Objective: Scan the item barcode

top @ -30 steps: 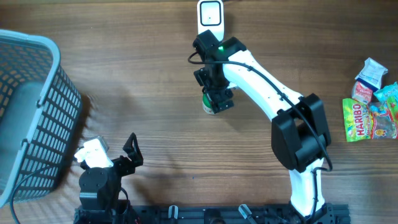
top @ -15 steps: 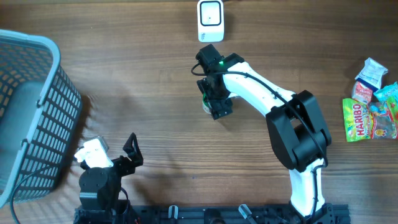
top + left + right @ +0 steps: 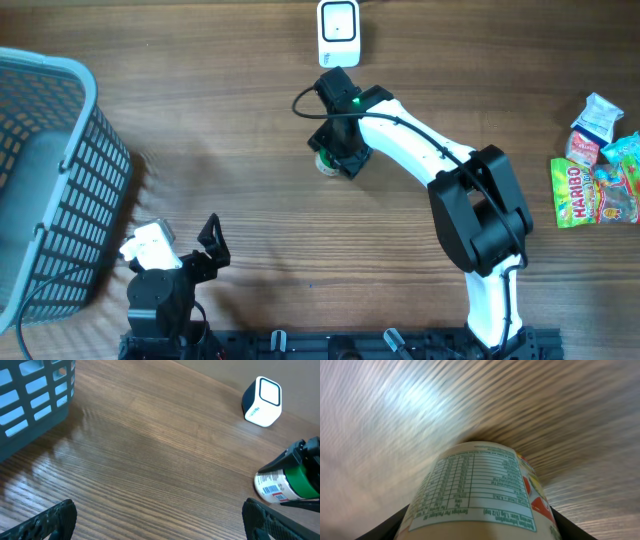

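Jaws of the right gripper, wide a second ago, narrow around the green white-labelled can, firm hold unclear, readying the lift to scan.

Left gripper wide open; right gripper extended forward, pointing down.

You have the right claw down over a small can on the counter, near the white scanner. A basket sits far left and snack packets far right.
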### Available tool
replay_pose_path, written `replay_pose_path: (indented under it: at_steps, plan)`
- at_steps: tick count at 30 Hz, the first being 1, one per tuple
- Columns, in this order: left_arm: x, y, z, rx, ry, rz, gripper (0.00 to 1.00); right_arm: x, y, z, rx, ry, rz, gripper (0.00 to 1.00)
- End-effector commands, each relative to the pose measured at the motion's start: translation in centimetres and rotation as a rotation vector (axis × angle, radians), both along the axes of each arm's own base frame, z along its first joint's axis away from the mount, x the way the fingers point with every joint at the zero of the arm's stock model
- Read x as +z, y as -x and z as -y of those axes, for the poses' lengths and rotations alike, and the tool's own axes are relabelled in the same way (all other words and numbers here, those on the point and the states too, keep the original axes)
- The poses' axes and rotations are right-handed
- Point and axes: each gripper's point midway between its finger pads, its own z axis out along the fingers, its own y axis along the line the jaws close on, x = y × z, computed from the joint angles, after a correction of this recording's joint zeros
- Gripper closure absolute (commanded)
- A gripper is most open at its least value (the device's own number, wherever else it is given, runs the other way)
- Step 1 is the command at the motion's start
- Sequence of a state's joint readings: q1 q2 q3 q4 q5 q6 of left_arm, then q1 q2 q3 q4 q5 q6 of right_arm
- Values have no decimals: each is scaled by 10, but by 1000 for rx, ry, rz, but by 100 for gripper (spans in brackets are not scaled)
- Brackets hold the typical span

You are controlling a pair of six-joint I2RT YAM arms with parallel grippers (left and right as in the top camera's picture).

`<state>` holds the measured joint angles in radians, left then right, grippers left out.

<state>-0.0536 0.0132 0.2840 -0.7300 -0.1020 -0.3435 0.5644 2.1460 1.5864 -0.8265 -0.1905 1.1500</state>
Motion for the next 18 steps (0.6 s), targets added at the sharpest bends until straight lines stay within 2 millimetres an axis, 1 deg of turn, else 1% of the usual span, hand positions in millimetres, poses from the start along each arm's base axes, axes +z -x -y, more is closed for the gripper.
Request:
replay_pose_path:
  at_steps: [1, 4, 5, 7, 13, 18]
  plan:
    - [1, 0, 2, -10, 11, 7, 0, 11, 19, -29, 398, -175, 2, 40]
    - [1, 0, 2, -10, 10, 7, 0, 29, 35, -41, 531, -289, -13, 40]
    - [1, 0, 2, -10, 10, 7, 0, 37, 43, -46, 572, -340, -25, 40]
    - [1, 0, 2, -10, 11, 7, 0, 45, 56, -48, 610, -398, -61, 39]
    - [1, 0, 2, -10, 10, 7, 0, 51, 86, -30, 655, -408, -189, 39]
    - [1, 0, 2, -10, 10, 7, 0, 58, 106, -23, 724, -447, -248, 39]
